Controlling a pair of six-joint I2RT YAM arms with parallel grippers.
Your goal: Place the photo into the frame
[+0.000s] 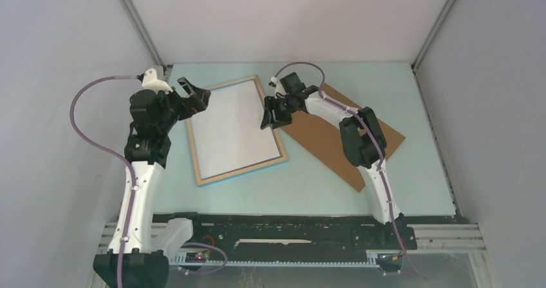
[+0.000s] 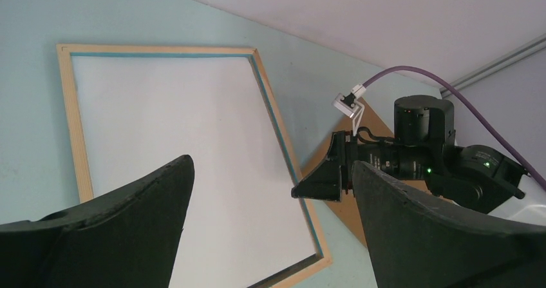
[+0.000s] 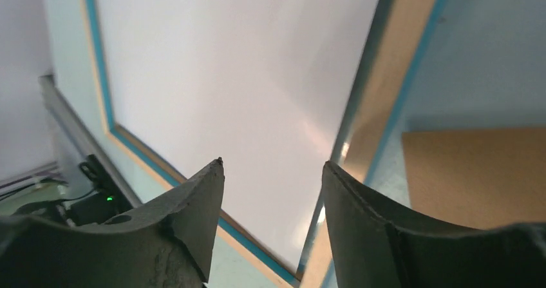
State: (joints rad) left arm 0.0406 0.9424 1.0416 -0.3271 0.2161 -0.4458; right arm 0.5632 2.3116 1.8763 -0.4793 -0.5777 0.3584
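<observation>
1. Top external: the frame (image 1: 241, 171) lies wood side up on the table (image 1: 309, 185). The photo (image 1: 233, 128) lies inside its rim, white back up. The left gripper (image 1: 193, 95) hangs at the far left corner, and the right gripper (image 1: 270, 115) at the right rail, beside the backing board (image 1: 328, 140).
2. Left wrist: the left gripper (image 2: 272, 165) shows its jaws spread wide and empty above the photo (image 2: 180, 120).
3. Right wrist: the right gripper (image 3: 273, 165) has its jaws parted, with nothing between them. The photo (image 3: 225, 62) is beneath.

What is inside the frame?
The photo fills the frame, plain white back up. Its printed side faces down, so the picture cannot be seen.
</observation>
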